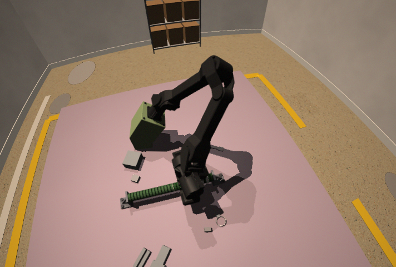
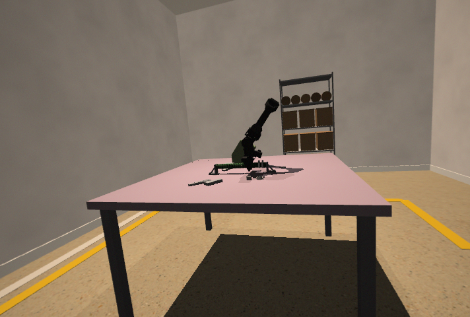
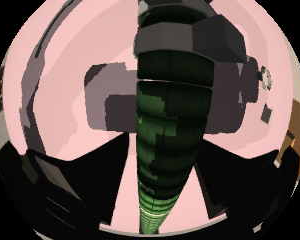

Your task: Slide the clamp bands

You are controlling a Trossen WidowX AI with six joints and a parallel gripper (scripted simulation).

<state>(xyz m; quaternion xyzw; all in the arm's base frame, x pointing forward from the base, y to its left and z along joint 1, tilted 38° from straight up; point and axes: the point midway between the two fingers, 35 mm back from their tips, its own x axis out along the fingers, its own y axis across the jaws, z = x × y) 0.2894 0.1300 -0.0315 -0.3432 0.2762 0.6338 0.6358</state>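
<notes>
Black arm (image 1: pixel 216 103) is folding up from a green base block (image 1: pixel 145 127) near the middle of the pink bench (image 1: pixel 267 157) and reaching down toward the near edge. Tool (image 3: pixel 172 96) is sitting low over the ribbed green hose (image 1: pixel 154 191), straddling it partway along, toward the hose's right-hand end. Hose is running along the near half of the bench, roughly parallel to the near edge, held up off the bench by a grey bracket (image 1: pixel 124 203) at each end.

In the wrist view the hose (image 3: pixel 165 160) is running straight up the frame between the two black fingers, one on each side. Jaws are standing about half closed around the hose; probably clenching on it or on a band there, but the fingers blur into the hose, so contact cannot be told. A darker collar (image 3: pixel 190 34) is sitting across the hose just beyond the fingers, possibly one clamp band; too coarse to confirm.

Loose bits on the bench: a grey block (image 1: pixel 132 159) and a small grey cube (image 1: pixel 135 178) left of the arm, a thin ring (image 1: pixel 221 221) and a small tab (image 1: pixel 208 229) nearer the near edge, two grey channel pieces (image 1: pixel 154 256) at the near edge.

Shelf rack (image 1: pixel 200 21) with brown boxes is standing by the far wall.
</notes>
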